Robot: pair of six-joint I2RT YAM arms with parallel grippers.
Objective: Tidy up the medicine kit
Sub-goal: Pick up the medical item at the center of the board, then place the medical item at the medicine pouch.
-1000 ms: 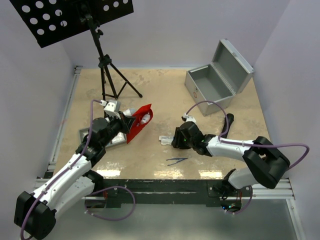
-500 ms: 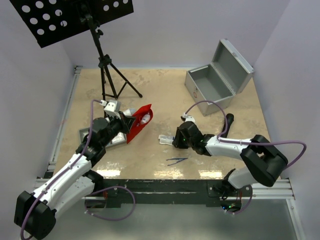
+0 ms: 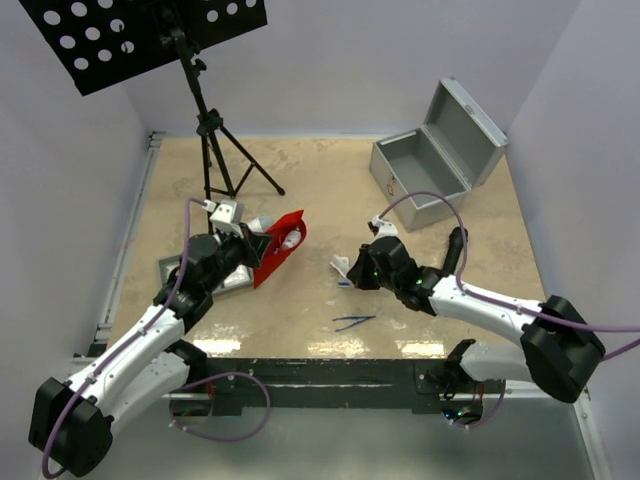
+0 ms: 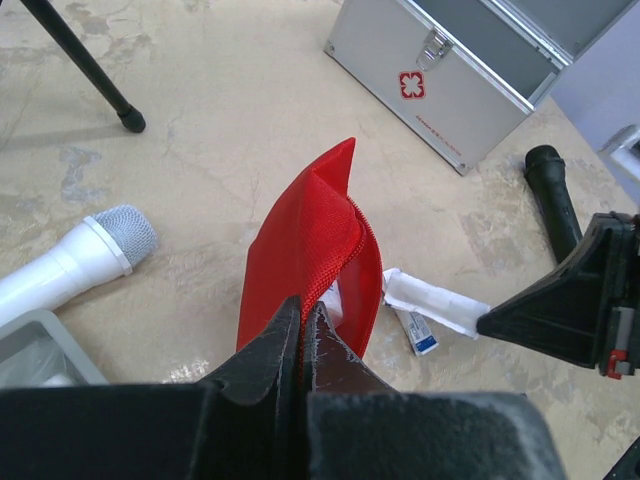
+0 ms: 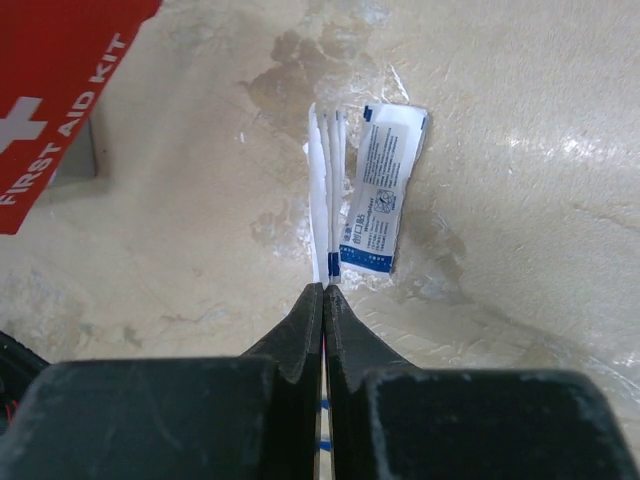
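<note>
My left gripper (image 3: 255, 245) is shut on the edge of the red "FIRST AID KIT" pouch (image 3: 280, 248) and holds it upright with its mouth open (image 4: 310, 240). My right gripper (image 3: 354, 268) is shut on a few thin white plaster packets (image 5: 322, 190), just right of the pouch. One blue-printed packet (image 5: 383, 190) hangs or lies beside them; I cannot tell which. The silver metal case (image 3: 420, 172) stands open at the far right. The grey divided tray (image 3: 168, 268) lies under my left arm.
Blue tweezers (image 3: 352, 322) lie near the front edge. A white microphone-shaped item (image 4: 70, 262) lies left of the pouch. A black cylinder (image 3: 458, 244) lies in front of the case. The black tripod stand (image 3: 215, 150) is at the back left.
My right gripper has lifted the white packets off the table and drawn them slightly right and back. The left gripper and pouch have stayed put.
</note>
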